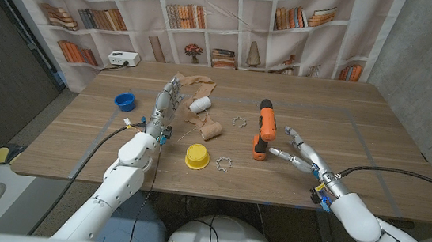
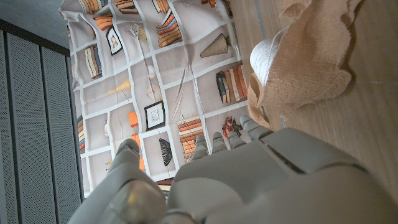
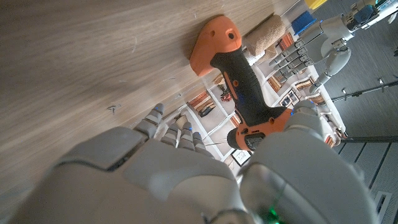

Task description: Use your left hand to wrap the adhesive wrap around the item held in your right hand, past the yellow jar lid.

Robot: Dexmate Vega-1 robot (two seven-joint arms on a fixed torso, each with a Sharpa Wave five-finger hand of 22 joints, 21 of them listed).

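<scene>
Drill [image 1: 264, 130] upright — right hand [image 1: 301, 156] beside its base.

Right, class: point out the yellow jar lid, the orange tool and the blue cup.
yellow jar lid [image 1: 197, 156], head view, its top face.
orange tool [image 1: 266, 124], head view, its black-banded body.
blue cup [image 1: 125, 101], head view, its rim.

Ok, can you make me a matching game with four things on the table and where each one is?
Things:
1. blue cup
2. yellow jar lid
3. orange drill
4. tan wrap roll

Places:
A. by the right hand's fingers
B. table's left side
C. just behind the yellow lid
D. near the front, beside a metal ring

Pairs: 1-B, 2-D, 3-A, 4-C
</scene>
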